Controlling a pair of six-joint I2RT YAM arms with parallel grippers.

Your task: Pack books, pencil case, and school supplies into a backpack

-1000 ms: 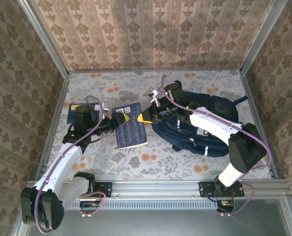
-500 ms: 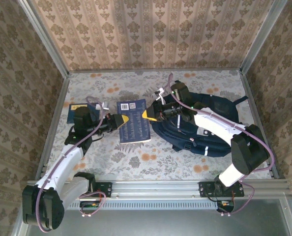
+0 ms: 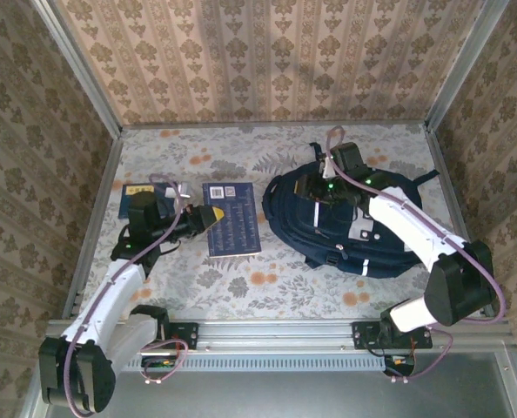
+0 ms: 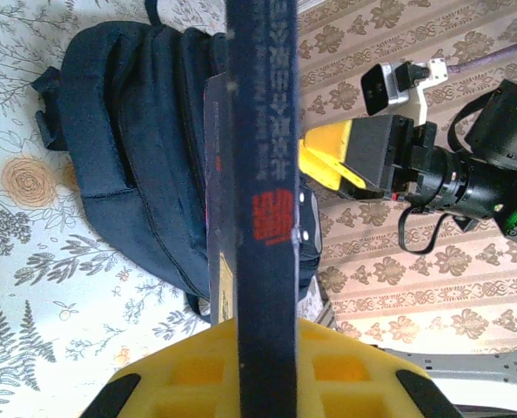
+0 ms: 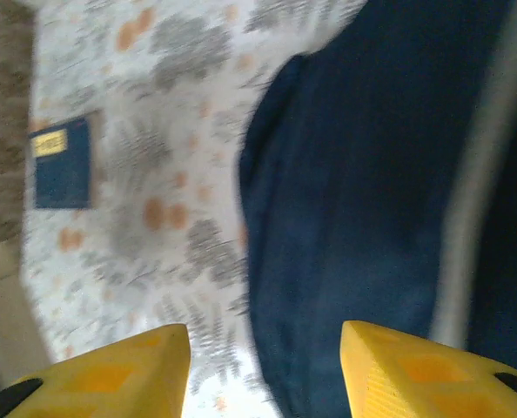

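Note:
My left gripper (image 3: 208,215) is shut on the left edge of the dark navy book (image 3: 233,219), which it holds level just above the table. In the left wrist view this book (image 4: 263,131) runs edge-on out of the yellow fingers (image 4: 184,374). The navy backpack (image 3: 345,228) lies to the right of the book. My right gripper (image 5: 263,366) hangs open above the backpack (image 5: 372,174) with nothing between its fingers, and it also appears beyond the book (image 4: 319,161). A blue book with a yellow label (image 3: 135,198) lies by the left arm.
Metal frame posts and patterned walls close in the table on three sides. Bare floral tablecloth (image 3: 267,287) stretches between the books and the near rail (image 3: 267,329). The backpack's strap (image 3: 426,177) trails toward the right wall.
The left gripper has shut on the navy book's left edge. The right gripper has let go of the book's right edge, opened, and drawn back right over the backpack.

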